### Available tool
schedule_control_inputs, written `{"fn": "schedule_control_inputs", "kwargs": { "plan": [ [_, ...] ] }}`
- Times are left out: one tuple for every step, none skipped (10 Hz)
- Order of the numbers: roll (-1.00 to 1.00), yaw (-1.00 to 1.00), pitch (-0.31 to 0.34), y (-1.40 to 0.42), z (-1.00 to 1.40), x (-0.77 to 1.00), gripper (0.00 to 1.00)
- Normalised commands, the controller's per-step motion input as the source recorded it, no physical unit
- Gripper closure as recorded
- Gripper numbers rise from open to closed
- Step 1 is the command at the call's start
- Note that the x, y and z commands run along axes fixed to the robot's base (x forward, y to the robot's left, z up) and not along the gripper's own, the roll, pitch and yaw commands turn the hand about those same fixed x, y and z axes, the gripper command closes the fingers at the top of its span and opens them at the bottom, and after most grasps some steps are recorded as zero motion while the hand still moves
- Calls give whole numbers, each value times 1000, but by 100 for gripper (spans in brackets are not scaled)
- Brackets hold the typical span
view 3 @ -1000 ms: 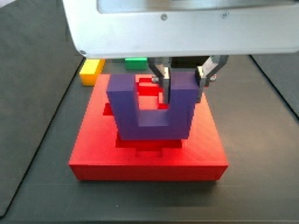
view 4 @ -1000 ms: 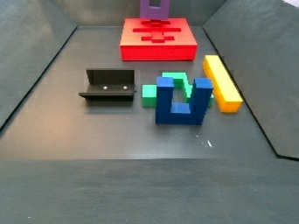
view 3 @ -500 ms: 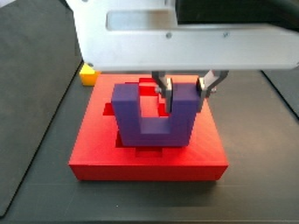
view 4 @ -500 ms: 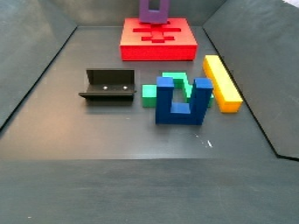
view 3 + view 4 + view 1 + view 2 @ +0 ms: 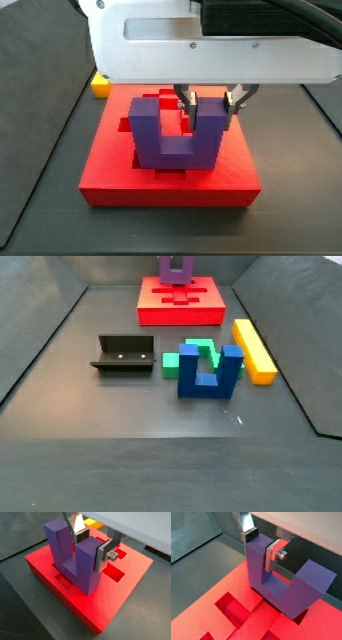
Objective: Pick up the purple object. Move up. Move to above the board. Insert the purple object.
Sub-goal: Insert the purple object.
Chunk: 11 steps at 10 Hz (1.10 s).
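Observation:
The purple object (image 5: 171, 135) is a chunky U-block standing upright on the red board (image 5: 167, 187), its base just over the darker cross cut-outs at the board's middle. My gripper (image 5: 214, 103) is shut on one upright arm of it, one finger on each side. In both wrist views the silver fingers (image 5: 105, 554) (image 5: 274, 555) press the arm of the purple object (image 5: 72, 562) (image 5: 281, 592) above the board (image 5: 110, 609) (image 5: 198, 614). In a side view the purple object (image 5: 174, 268) and the board (image 5: 181, 306) are at the far end of the floor.
On the dark floor nearer the camera stand the fixture (image 5: 123, 354), a green block (image 5: 178, 359), a dark blue U piece (image 5: 210, 371) and a long yellow bar (image 5: 253, 349). The yellow bar's end (image 5: 100, 83) shows behind the board. Dark sloping walls ring the floor.
My gripper has come down with the purple object in it; the block's base now sits lower, just over the board's cut-outs. Nothing else moved.

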Motion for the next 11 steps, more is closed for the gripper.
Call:
{"fn": "schedule_control_inputs", "kwargs": {
  "plan": [
    [-90, -11, -23, 0, -183, -117, 100],
    [-106, -31, -106, 11, -163, -420, 100],
    [-70, 0, -174, 9, -63, -283, 100],
    [-27, 0, -140, 11, -120, -163, 100],
    [-16, 43, -107, 0, -151, -54, 100],
    [0, 69, -46, 0, -191, 0, 100],
    [0, 109, -69, 0, -391, 0, 100],
    [13, 134, -99, 0, -551, 54, 100],
    [40, 109, -34, 0, -566, 234, 100],
    [60, 0, 26, 0, -554, 443, 100],
    [69, 0, 13, 0, -569, 420, 100]
  ]
}}
